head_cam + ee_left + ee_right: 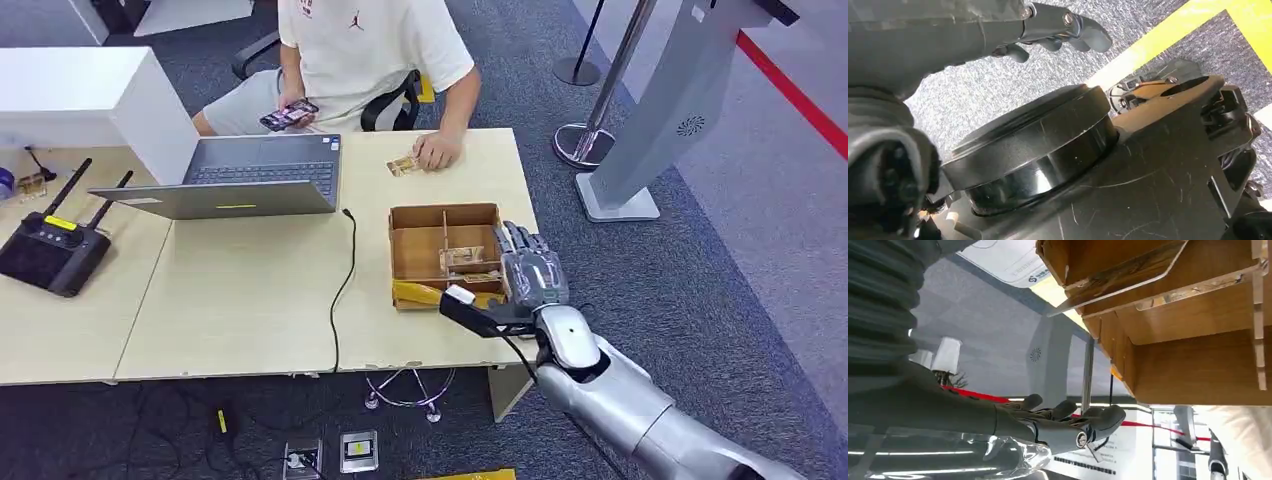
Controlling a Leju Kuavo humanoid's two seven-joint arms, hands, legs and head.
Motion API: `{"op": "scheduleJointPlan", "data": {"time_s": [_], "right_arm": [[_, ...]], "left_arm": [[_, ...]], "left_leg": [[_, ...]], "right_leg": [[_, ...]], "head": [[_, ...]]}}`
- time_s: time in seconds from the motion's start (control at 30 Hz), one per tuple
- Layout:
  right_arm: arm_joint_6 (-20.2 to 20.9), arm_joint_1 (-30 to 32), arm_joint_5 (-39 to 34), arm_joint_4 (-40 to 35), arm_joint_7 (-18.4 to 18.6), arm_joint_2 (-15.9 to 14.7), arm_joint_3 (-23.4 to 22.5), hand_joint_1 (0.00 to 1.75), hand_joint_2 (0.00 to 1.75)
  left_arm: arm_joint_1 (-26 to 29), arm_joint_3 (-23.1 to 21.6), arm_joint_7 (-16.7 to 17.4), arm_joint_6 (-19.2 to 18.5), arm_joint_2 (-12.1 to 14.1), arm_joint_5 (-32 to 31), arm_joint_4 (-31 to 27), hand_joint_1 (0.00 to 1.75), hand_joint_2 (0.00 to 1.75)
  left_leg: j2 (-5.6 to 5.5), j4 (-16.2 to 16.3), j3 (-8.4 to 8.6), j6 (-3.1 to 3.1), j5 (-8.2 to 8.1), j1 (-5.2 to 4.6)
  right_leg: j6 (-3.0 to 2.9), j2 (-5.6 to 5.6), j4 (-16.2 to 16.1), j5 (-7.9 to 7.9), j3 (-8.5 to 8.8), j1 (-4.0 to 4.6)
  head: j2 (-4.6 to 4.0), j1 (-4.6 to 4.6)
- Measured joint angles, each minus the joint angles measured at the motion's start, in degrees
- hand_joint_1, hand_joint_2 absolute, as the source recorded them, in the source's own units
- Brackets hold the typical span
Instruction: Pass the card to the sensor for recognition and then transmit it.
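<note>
Cards (465,258) lie inside the box (415,252), just left of the right hand (530,268). That hand hovers at the box's right wall, fingers spread, holding nothing. The left hand (1048,30) hangs with fingers loosely apart, empty.

An office or reception area set up for robot trials.

A person (350,60) sits in an office chair (395,100) at pale wooden desks (240,300) on grey carpet (720,270), an open laptop (250,175) and a black remote controller (50,250) before them. Beside the desks stand a grey kiosk (670,110), stanchion posts (600,100) and a red barrier belt (795,95); cables (345,280) trail to floor sockets (330,455).
</note>
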Motion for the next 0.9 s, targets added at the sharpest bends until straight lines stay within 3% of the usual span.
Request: {"op": "scheduleJointPlan", "data": {"time_s": [0.9], "right_arm": [[-1.3,-0.8,-0.5,3.1,-0.1,2.2,1.7,0.00,1.75]], "left_arm": [[-1.5,-2.0,1.3,0.0,0.2,1.0,0.3,0.00,0.00]], "left_leg": [[0.01,0.0,0.00,0.00,0.00,0.00]], "right_leg": [[0.00,0.00,0.0,0.00,-0.01,0.00]], "head": [[0.00,0.00]]}}
